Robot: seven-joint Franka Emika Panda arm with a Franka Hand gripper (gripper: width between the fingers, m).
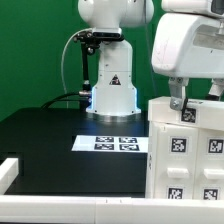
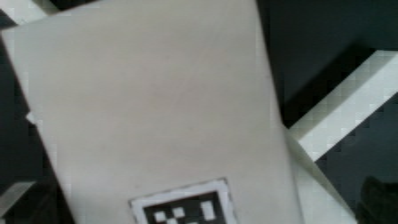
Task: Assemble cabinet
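Claw (image 1: 187,108): spread to full width, hanging just above the top edge of the cabinet, one grey fingertip (image 1: 180,104) visible beneath the white wrist housing; nothing pinched; contact with the panel edge not discernible. Fingers seen at the bottom corners of the wrist view.

Cabinet (image 1: 185,150): white, boxy, built of flat panels, standing upright on the black table (image 1: 45,140). Placed nearer the exterior camera than the marker board, on the exterior view's right of it, its left side hiding the board's right end. Small square black-and-white tags scattered over the facing panels, several per face. Wrist view filled by one broad white panel (image 2: 151,110), smooth and plain, set at a slant across the frame, one tag (image 2: 187,208) near its end; a second white panel strip (image 2: 347,115) off to its side against the dark surface.

Marker board (image 1: 112,143): thin white sheet, flat on the table, four tags, lying in front of the robot base (image 1: 112,95).
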